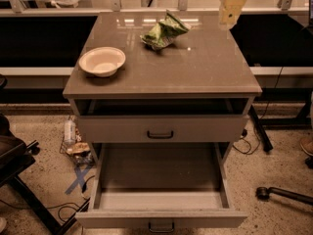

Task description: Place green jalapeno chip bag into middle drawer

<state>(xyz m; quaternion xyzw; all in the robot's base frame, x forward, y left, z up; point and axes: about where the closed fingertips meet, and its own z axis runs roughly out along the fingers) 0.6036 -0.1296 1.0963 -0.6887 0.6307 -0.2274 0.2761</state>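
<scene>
The green jalapeno chip bag (164,31) lies crumpled on the back middle of the cabinet top (195,67). My gripper (228,13), on a cream-coloured arm, hangs at the top of the camera view above the back right corner of the cabinet top, to the right of the bag and apart from it. The middle drawer (159,173) is pulled far out at the bottom of the cabinet. Its long flat tray shows nothing in it, and its dark bar handle (161,225) is at the front.
A cream-white bowl (101,61) sits on the left of the cabinet top. A shut drawer front (160,129) sits above the open drawer. Litter (74,142) and a blue tape cross (78,179) lie on the floor at left, a chair base (19,180) beside them. A dark bar (286,195) lies at right.
</scene>
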